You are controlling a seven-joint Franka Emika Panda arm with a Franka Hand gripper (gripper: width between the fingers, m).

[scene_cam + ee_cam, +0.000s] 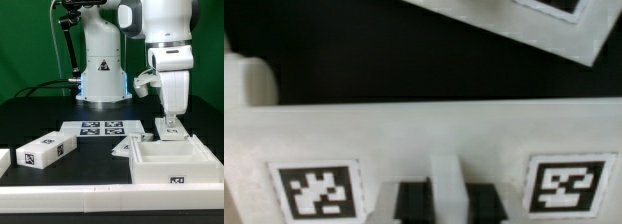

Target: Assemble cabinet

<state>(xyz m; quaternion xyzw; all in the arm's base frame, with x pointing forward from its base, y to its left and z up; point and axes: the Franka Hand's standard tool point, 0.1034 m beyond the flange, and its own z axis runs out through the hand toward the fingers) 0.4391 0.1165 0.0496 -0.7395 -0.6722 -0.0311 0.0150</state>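
Black tabletop [40,115], green backdrop. Cabinet [172,165] box sits lower right in exterior view, loose block [45,152] lower left. Gripper [171,127] down at flat white panel behind box, fingers [411,200] nearly closed, pinching its thin white rib.

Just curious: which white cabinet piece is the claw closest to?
The flat panel behind the big open box on the exterior view's right; the claw grips its rib.

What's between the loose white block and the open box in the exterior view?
In the exterior view, mostly bare black table. A flat white piece lies right beside the open box, well apart from the loose block.
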